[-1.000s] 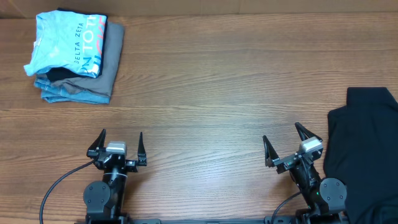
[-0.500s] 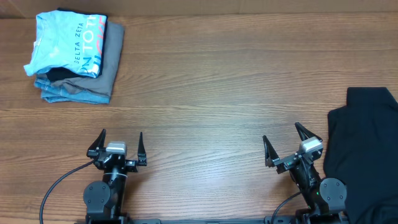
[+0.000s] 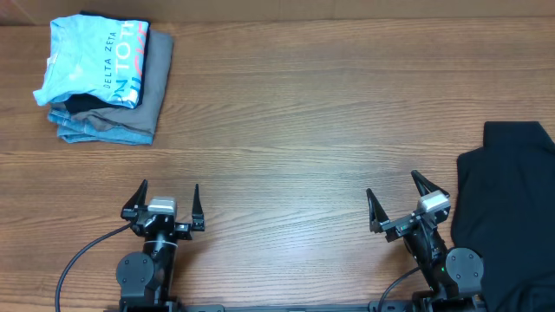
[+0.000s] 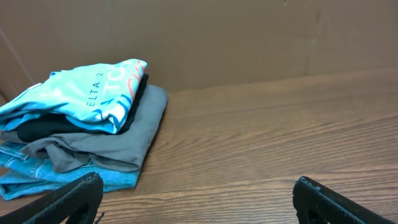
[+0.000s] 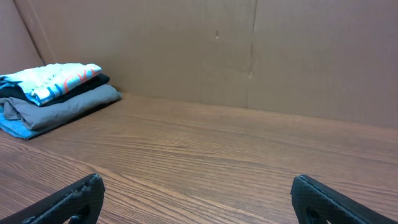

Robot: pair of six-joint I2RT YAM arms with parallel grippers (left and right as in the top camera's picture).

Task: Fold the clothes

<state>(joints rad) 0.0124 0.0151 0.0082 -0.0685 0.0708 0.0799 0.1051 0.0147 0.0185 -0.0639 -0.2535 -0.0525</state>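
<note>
The wooden desk fills almost the whole overhead view, with a brown cardboard wall behind it. The largest piece of clothing is the black garment. It lies loose and unfolded at the desk's right edge, partly out of view and just beside the base of the right arm. In the far left corner is a stack of folded clothes: a sky-blue T-shirt with white and orange-red lettering on top, a dark layer under it, then a grey garment, and a blue piece at the bottom, resting on the desk.

The left hand sits near the front edge with its fingers spread wide and nothing between them. In its own wrist view the two dark fingertips frame bare desk, with the stack well apart ahead. The right hand is also spread and empty, turned slightly away from the black garment, near it but not touching.

Over the last second nothing has shifted: both arms, the stack and the black garment lie exactly as they did. This looks like a pause between garments. The stack appears finished and the black garment is the one left, so the next move probably falls to the right hand: take its near edge and draw it to the open middle of the desk to spread it flat
</note>
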